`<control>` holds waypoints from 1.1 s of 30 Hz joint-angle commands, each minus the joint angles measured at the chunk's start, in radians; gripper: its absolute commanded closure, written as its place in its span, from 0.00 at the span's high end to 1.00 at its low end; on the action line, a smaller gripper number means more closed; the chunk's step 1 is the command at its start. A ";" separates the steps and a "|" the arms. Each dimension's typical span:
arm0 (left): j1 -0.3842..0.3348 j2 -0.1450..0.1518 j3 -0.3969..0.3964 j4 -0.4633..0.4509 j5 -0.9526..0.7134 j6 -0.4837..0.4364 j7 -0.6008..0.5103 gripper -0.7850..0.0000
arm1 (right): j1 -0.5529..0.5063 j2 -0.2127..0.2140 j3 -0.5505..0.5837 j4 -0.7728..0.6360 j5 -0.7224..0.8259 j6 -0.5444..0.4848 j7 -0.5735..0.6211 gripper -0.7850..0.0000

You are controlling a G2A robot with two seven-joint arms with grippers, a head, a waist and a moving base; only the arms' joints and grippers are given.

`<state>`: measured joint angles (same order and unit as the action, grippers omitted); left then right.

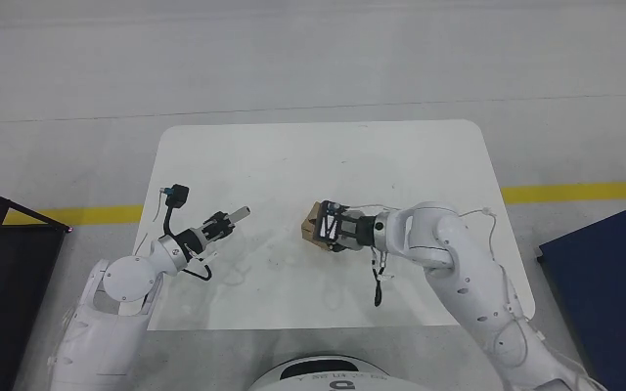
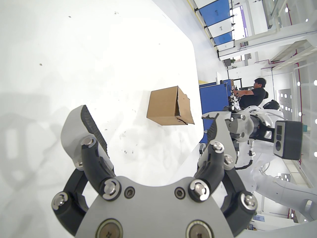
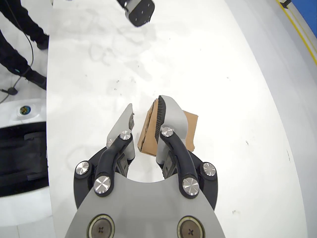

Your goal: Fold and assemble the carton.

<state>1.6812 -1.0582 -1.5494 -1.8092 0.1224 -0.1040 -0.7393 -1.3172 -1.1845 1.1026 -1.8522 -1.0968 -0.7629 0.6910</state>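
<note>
Step in hand, as judged: closing the end flaps of the carton (image 1: pixel 315 227), which stands upright near the middle of the table (image 1: pixel 391 166). The right gripper (image 3: pixel 145 107) is at its open end, jaws partly apart, one finger (image 3: pixel 171 115) over the cardboard; contact cannot be confirmed. Recommended: press the flap along its crease, not mid-panel. The left gripper (image 2: pixel 148 115) hangs wide open and well apart, free to brace the far wall. Material: plain brown corrugated board, box-shaped, flap edges ragged. Pads ribbed.
</note>
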 commanded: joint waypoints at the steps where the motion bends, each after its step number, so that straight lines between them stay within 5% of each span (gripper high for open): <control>1: 0.000 0.000 0.000 0.000 0.000 0.000 0.000 1.00 | 0.009 -0.004 -0.015 0.026 0.000 0.038 -0.035 0.00; 23: 0.000 0.000 0.000 0.000 0.000 0.000 0.000 1.00 | 0.103 -0.011 -0.142 0.160 -0.009 0.082 0.052 0.00; 33: 0.000 0.000 0.000 0.000 0.000 0.000 0.000 1.00 | 0.019 0.014 0.003 0.081 0.066 0.116 -0.147 0.00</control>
<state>1.6812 -1.0582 -1.5494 -1.8092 0.1224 -0.1040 -0.7393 -1.2924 -1.1719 1.0915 -1.7720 -1.0312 -0.6565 0.5548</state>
